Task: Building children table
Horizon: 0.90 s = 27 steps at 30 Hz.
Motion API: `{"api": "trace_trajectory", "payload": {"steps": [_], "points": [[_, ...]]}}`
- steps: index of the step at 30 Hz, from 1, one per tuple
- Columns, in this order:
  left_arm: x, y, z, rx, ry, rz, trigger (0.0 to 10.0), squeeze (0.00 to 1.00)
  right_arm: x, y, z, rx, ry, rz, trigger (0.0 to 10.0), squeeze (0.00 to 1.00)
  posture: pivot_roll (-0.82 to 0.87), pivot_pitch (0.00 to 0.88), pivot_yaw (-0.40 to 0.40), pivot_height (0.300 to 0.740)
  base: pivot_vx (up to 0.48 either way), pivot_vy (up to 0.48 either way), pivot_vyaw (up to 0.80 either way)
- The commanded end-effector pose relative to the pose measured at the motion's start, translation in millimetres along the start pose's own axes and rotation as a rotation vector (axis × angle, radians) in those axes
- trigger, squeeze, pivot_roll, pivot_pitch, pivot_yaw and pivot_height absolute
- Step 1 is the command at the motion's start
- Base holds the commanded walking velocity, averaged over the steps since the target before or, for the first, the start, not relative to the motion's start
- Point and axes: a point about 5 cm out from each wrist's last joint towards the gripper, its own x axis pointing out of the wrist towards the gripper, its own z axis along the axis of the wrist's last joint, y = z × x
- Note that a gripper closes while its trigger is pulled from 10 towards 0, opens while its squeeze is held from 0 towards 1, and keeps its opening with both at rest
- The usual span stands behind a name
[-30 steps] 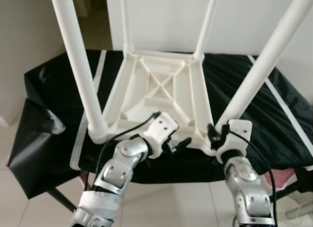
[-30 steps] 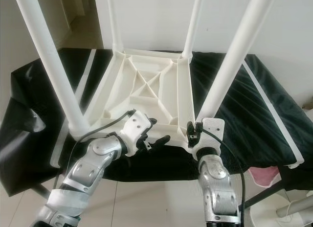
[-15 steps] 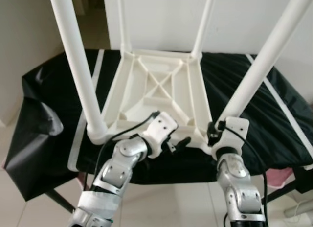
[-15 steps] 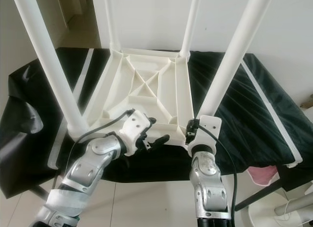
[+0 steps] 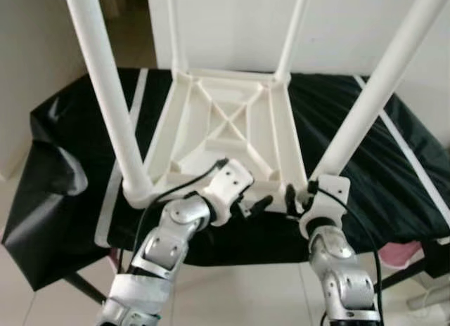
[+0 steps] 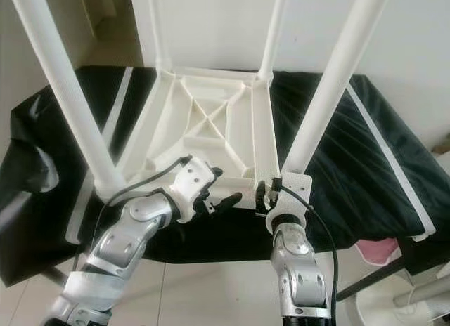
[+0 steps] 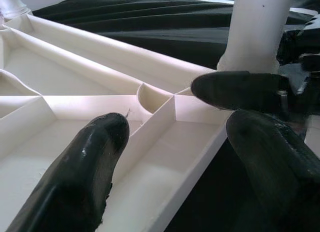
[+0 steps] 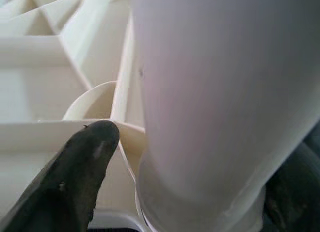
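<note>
1. Four white tubular legs are seen in the left eye view rising from a white plastic children's table point(image 5: 228, 133), which is laid upside down on a surface covered with black cloth point(image 5: 351, 164). The ribbed underside of the tabletop is turned up. The near right leg point(image 5: 369, 105) is socketed into the corner closest to the right arm. The left gripper point(image 5: 254, 205) is placed at the near edge of the tabletop, its black fingers spread apart and closed on nothing. The right gripper point(image 5: 299, 196) is set at the base of the near right leg.

2. Two silver arms are shown in the right eye view reaching up from below to the same near edge. The near left leg point(image 6: 67, 101) is stood in the corner beside the left arm. A white wall is seen behind the table and pale floor tiles below it.

3. Two black fingers point(image 7: 87, 167) are seen in the left wrist view held wide apart over the tabletop's ribbed rim, with nothing gripped between them. The right gripper's finger is visible just beyond, beside the leg base.

4. One black finger point(image 8: 80, 167) is shown in the right wrist view touching the rim by the socket, with the thick white leg filling the space between the fingers; whether it is clamped cannot be told.
</note>
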Motion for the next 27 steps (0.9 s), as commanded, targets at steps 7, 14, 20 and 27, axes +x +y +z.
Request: {"api": "trace_trajectory", "payload": {"steps": [7,14,20,27], "points": [[0.2,2.7,2,0.001,0.002,0.024,10.0,0.00,-4.2,-19.2,13,-0.048,-0.073,0.150,10.0,1.00,-0.05,0.030,-0.030,0.740,0.000,0.000,0.00],[-4.8,1.7,1,0.008,0.003,0.003,10.0,0.00,-6.9,-33.6,20,-0.148,-0.093,0.446,10.0,0.00,-0.04,0.033,-0.032,0.740,0.000,0.000,0.00],[-6.6,-5.8,-1,0.020,0.008,-0.062,10.0,0.00,3.6,-47.5,27,-0.149,-0.083,0.580,10.0,0.00,-0.03,0.032,-0.031,0.740,0.000,0.000,0.00],[-4.0,-8.2,-1,0.025,0.018,-0.066,10.0,0.00,15.6,-54.6,26,-0.263,-0.030,0.669,10.0,0.00,-0.03,0.027,-0.020,0.740,0.000,0.000,0.00]]}}
